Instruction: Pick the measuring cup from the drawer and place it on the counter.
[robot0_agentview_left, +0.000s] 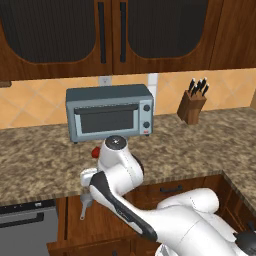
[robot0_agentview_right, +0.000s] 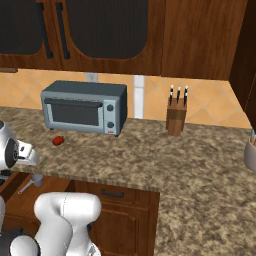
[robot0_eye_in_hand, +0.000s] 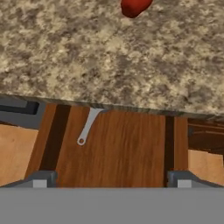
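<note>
The measuring cup (robot0_agentview_left: 85, 202) lies in the open drawer (robot0_eye_in_hand: 127, 148), at its back. In the left base view its round grey bowl sits just under the front edge of the granite counter (robot0_agentview_left: 45, 160), with the thin handle pointing toward the drawer front. In the hand view the handle (robot0_eye_in_hand: 87, 127) is visible on the wood bottom, while the bowl is hidden beneath the counter's overhang.

The gripper (robot0_eye_in_hand: 111, 179) hangs above the drawer, looking down, with its two fingertips spread wide and nothing between them. The cup is not yet grasped.

Probable hazards from this position:
- The bowl is tucked under the counter lip. A straight vertical descent onto it would probably strike the counter edge.
- The handle is thin and lies flat on the wood. A closure around it may slip off or push the cup further back under the overhang.
- The handle lies at a slant to the fingertip line, so a closure without wrist rotation may miss.

A small red object (robot0_eye_in_hand: 134, 6) rests on the counter well back from the front edge, before the toaster oven (robot0_agentview_left: 110, 112). Placement should avoid it.
</note>
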